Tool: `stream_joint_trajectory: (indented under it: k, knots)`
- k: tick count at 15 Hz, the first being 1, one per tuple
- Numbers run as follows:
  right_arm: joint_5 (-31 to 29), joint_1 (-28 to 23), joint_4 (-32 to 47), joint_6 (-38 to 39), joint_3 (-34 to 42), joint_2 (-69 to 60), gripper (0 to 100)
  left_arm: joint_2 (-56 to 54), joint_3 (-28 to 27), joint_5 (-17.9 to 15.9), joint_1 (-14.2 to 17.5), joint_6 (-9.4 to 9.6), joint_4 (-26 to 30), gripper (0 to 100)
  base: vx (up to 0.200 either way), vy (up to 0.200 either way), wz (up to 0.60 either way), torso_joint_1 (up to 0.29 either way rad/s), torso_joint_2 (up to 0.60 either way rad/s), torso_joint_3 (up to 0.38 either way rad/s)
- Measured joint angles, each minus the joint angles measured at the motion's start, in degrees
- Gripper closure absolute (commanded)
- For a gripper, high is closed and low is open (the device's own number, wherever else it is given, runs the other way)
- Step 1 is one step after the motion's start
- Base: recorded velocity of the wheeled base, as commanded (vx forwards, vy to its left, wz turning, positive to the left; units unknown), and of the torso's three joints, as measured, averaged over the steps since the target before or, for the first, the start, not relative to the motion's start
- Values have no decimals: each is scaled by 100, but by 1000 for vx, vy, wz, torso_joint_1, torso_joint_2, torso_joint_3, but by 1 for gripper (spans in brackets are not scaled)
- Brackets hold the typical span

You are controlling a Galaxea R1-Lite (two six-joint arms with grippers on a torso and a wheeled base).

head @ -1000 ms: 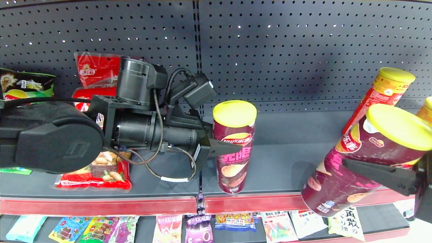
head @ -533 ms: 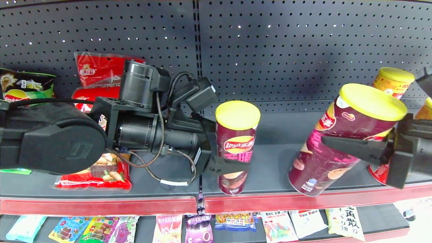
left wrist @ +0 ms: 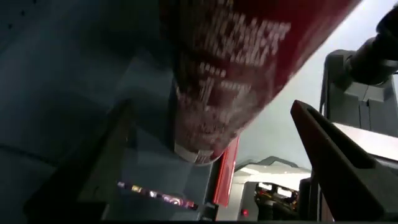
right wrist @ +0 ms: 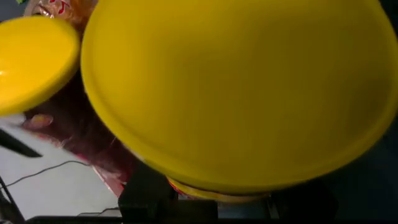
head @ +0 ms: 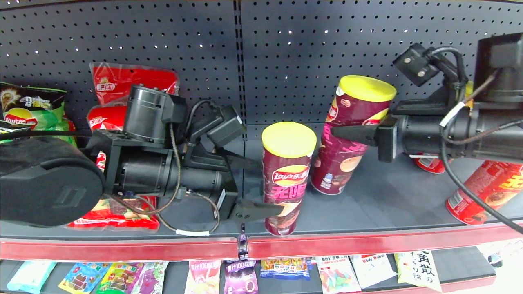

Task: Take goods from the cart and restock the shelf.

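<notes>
Maroon can (head: 288,179) upright between spread left jaws, right jaws clamping tilted can (head: 341,163)

Widest free room we see: bare grey shelf deck (head: 388,196) centre-right, btw the tilted maroon cardboard tube w/ yellow lid (head: 347,139) and the red cylindrical can (head: 490,192) lower right. Right gripper (head: 347,124) hangs over it from upper right. Upright maroon yellow-lidded tube (head: 288,179) blocks centre, left gripper (head: 269,185) straddling it. Btw the two tubes we see no gap. Red plastic snack bags (head: 122,81) crowd the left.
</notes>
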Motion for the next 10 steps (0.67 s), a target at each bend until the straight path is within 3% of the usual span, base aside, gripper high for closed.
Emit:
stream_joint_trajectory:
  k: [4, 10]
  knots:
    - [26, 182, 7, 0, -885, 868, 100, -621, 746, 216, 321, -20, 9, 0, 0, 0, 0, 0, 0, 0]
    - [23, 364, 57, -60, -1694, 1774, 100, -1395, 1425, 227, 775, -22, 11, 0, 0, 0, 0, 0, 0, 0]
